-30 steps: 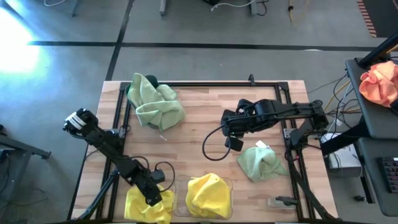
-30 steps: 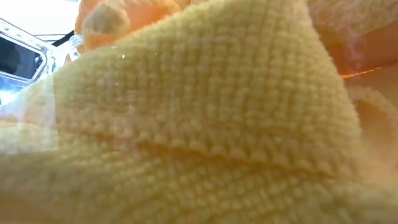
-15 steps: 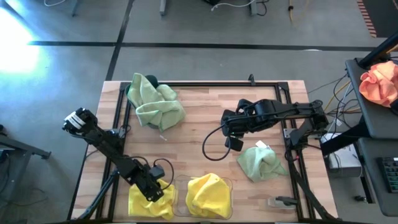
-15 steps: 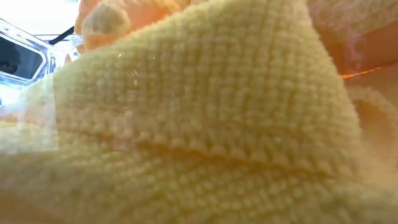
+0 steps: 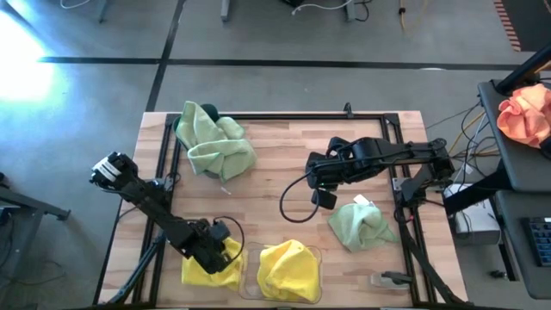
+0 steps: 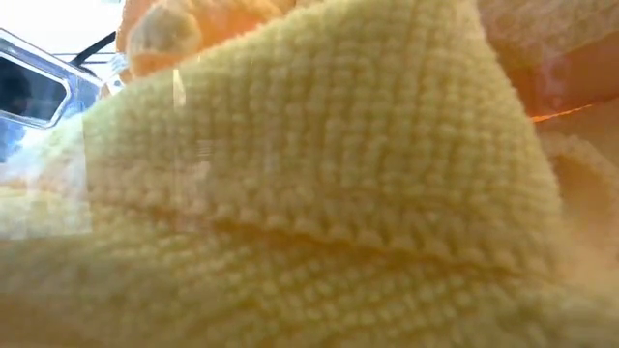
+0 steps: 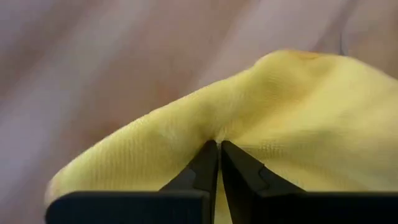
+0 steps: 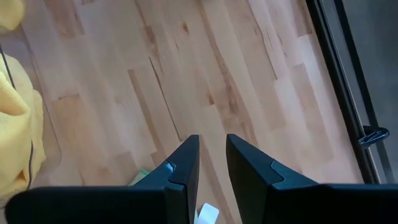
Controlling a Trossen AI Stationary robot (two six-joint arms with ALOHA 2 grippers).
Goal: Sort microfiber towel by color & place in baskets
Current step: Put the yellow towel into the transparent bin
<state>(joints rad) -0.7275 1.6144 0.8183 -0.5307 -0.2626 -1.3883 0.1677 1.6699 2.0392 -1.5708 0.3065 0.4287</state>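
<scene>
My left gripper is shut on a bright yellow microfiber towel that lies bunched on the table's near left. A second yellow towel lies in the clear basket beside it and fills the low view. A sage green towel lies heaped over the dark teal basket at the far left. Another green towel lies on the table at the right. My right gripper hangs open over bare wood, just beyond that towel. My left gripper pinches a raised fold on the yellow towel's top between its two fingers, at their free ends. The fingers slant down onto it from the table's left. The cloth peaks up at the fingers, and the rest of the towel lies on the table.
A black metal frame runs around the wooden tabletop. An orange-pink cloth bundle lies on a stand off the table's right. A black cable loops below the right arm. The table's middle is bare wood.
My left gripper has moved a little toward the table's far edge and right. The yellow towel under it has shifted the same way and bunched up, away from the near edge. My right arm has kept still.
</scene>
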